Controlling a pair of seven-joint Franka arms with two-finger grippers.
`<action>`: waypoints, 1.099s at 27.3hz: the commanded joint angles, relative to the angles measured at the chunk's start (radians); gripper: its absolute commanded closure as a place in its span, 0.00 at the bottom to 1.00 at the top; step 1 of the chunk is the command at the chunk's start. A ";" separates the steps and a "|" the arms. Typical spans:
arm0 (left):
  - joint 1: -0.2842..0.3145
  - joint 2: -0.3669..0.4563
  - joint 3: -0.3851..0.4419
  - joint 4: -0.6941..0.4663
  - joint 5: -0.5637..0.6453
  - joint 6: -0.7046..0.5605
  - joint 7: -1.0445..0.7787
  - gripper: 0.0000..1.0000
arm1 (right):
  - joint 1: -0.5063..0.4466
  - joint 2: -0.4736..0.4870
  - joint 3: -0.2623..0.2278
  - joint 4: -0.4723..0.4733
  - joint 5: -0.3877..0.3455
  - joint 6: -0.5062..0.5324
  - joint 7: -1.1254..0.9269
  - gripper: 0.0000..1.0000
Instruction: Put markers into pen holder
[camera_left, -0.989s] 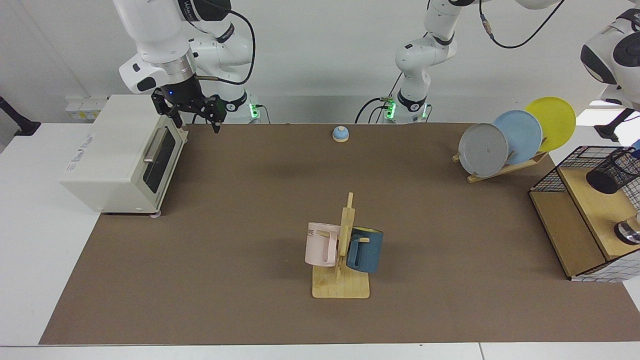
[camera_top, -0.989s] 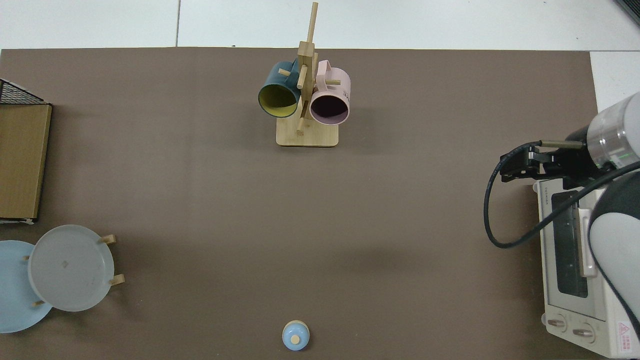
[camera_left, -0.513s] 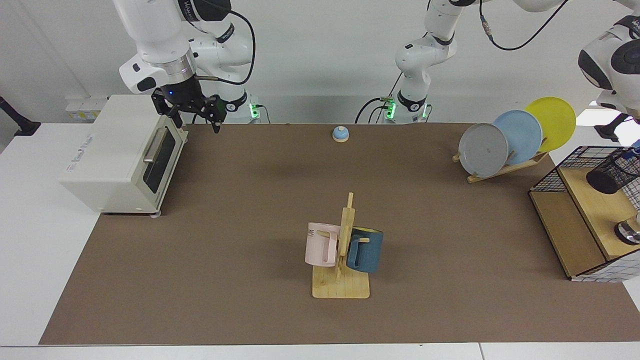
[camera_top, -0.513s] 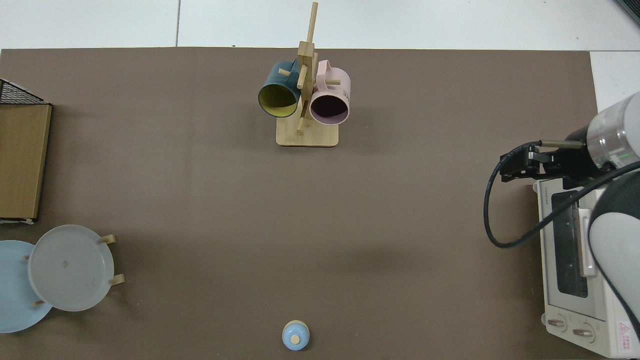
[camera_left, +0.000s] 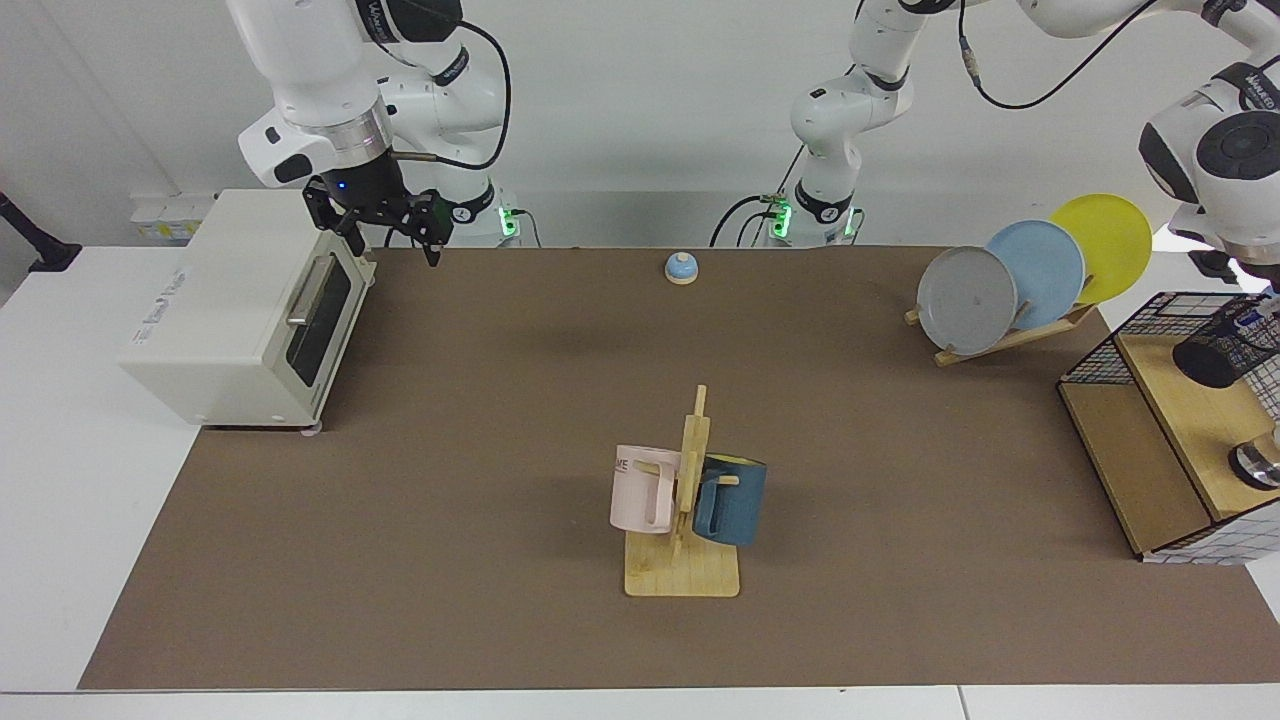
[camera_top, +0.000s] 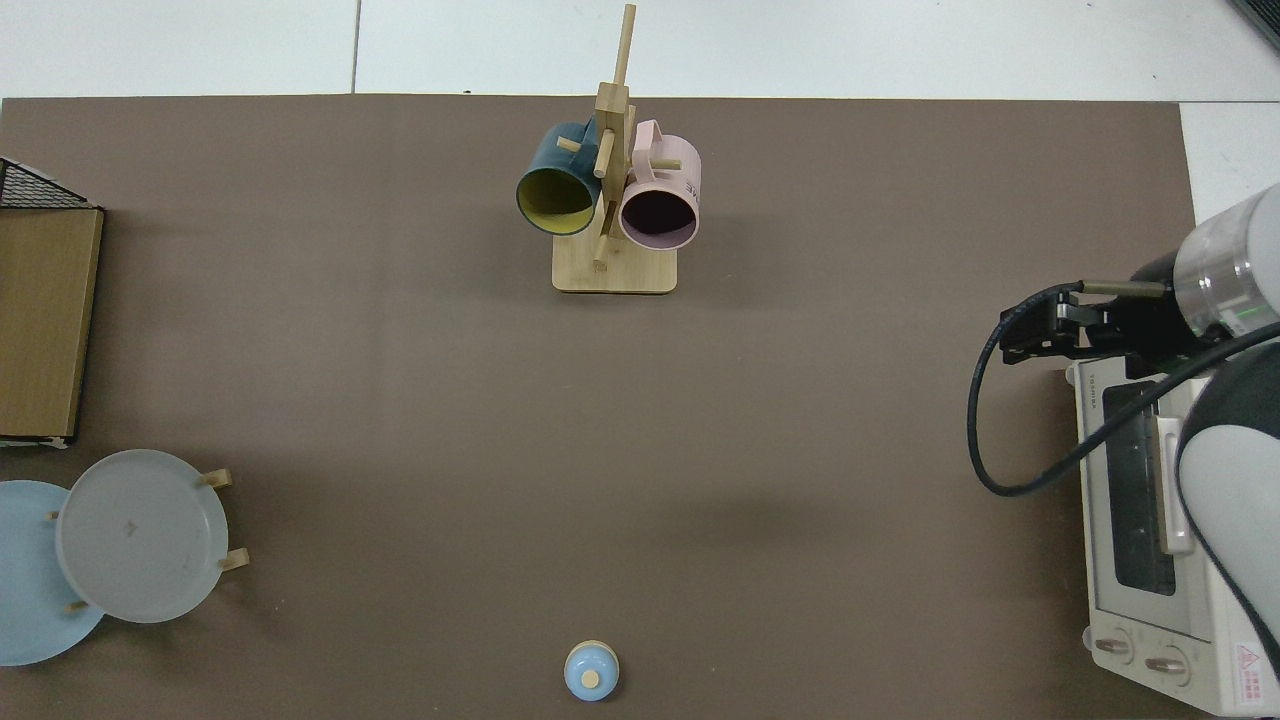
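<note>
- The pen holder (camera_left: 1228, 346) sits at the far right edge of the facing view, on the wooden shelf of the wire basket (camera_left: 1150, 400). It looks tipped on its side or leaning, dark base toward the middle of the frame, though the edge cuts it off, so I'm not sure.
- The marker (camera_left: 1262, 308) is barely there: just a bit of white and blue right above the holder's mesh at the frame edge. Can't tell if it's already inside, going in, or being held over it.
- The left arm (camera_left: 1225, 150) reaches over to that spot from the upper right, but its gripper is out of frame, so no idea what the jaws are doing.
- My guess is we're at the drop-in step. The next move needs the marker lined up with the holder's mouth before letting go, which is tricky if the holder really is tilted.
- The top view doesn't help; it only catches a corner of the basket at its left edge, with no holder or marker.
- The right gripper (camera_left: 392, 222) waits at the upper left, hovering just beside the toaster oven (camera_left: 240, 310), jaws fully open and holding nothing.
- The mug rack (camera_left: 684, 520), plates (camera_left: 1030, 275) and small blue bell (camera_left: 681, 267) on the table are well apart from the action.
</note>
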 joint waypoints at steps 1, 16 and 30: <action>0.019 -0.011 -0.007 -0.044 -0.023 0.057 -0.025 1.00 | -0.022 -0.013 0.012 -0.010 0.009 0.017 -0.028 0.00; 0.031 -0.010 -0.001 -0.083 -0.025 0.102 -0.025 1.00 | -0.022 -0.013 0.012 -0.010 0.009 0.017 -0.028 0.00; 0.033 -0.010 0.012 -0.090 -0.049 0.103 -0.024 0.97 | -0.022 -0.013 0.012 -0.011 0.009 0.017 -0.028 0.00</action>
